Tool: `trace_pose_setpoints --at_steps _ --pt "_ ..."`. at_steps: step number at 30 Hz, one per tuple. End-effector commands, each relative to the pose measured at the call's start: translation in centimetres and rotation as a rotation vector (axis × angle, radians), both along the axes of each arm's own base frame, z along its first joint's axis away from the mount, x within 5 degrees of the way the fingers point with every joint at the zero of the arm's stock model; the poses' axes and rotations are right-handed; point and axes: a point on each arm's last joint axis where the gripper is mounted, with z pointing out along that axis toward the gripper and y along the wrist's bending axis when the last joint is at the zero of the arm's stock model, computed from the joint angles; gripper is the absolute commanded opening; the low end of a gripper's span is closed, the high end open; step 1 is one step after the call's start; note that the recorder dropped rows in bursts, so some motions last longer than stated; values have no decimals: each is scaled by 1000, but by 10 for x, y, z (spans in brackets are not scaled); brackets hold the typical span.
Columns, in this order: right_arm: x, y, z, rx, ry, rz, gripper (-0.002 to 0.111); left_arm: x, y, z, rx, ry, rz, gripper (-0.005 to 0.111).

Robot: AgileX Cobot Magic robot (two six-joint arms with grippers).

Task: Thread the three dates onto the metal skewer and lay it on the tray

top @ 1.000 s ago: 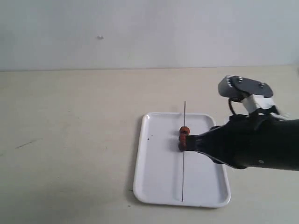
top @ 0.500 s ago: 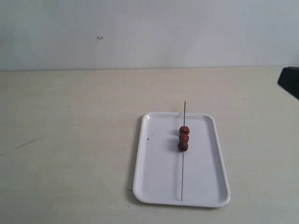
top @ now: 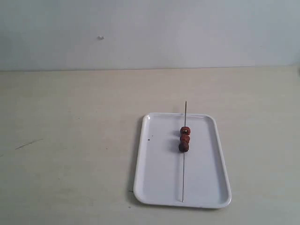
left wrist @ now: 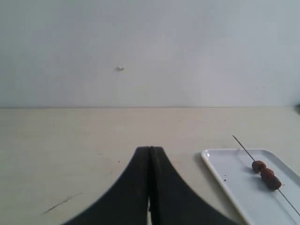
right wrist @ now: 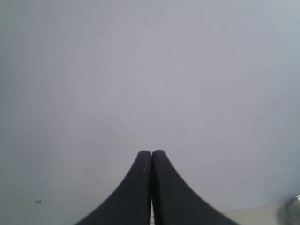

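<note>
**Loaded skewer on the tray, both grippers clenched**

A pale beige tabletop [top: 70, 140] runs back to a plain grey-white wall [top: 140, 33], which carries 1 small mark [top: 100, 38]. A thin dark scratch [top: 28, 144] lies on the table near the exterior view's left edge.

The white tray [top: 159, 178] sits right of centre, its near rim close to the table's front. The tabletop is broad to the tray's left and narrower to its right.

The metal skewer [top: 183, 178] lies lengthwise on the tray. Its far tip pokes past the far rim, and its near end stops just inside the near rim. The 3 dates [top: 184, 138] sit threaded on it, touching in a row over the tray's far half.

The left gripper [left wrist: 150, 150] has its fingers pressed together on nothing, well apart from the tray. The right gripper [right wrist: 151, 153] is likewise clenched and empty, facing the wall.
</note>
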Motion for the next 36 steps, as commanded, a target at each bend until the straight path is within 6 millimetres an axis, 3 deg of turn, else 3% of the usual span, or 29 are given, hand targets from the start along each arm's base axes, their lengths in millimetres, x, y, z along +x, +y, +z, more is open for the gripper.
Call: trace_pose_setpoints --at_steps 1,9,14,22,26,36 --pt "0 0 -2 -16 5 -3 0 0 0 0 2 -5 -6 0" --pt "7 1 -30 -81 111 -4 0 0 0 0 2 -5 -6 0" --pt "12 -1 -77 -101 288 -16 0 0 0 0 2 -5 -6 0" --pt "0 -1 -111 -153 318 -24 0 0 0 0 2 -5 -6 0" --pt "-9 -2 -130 -188 475 -29 0 0 0 0 2 -5 -6 0" --pt "-9 -2 -132 -176 497 -26 0 0 0 0 2 -5 -6 0"
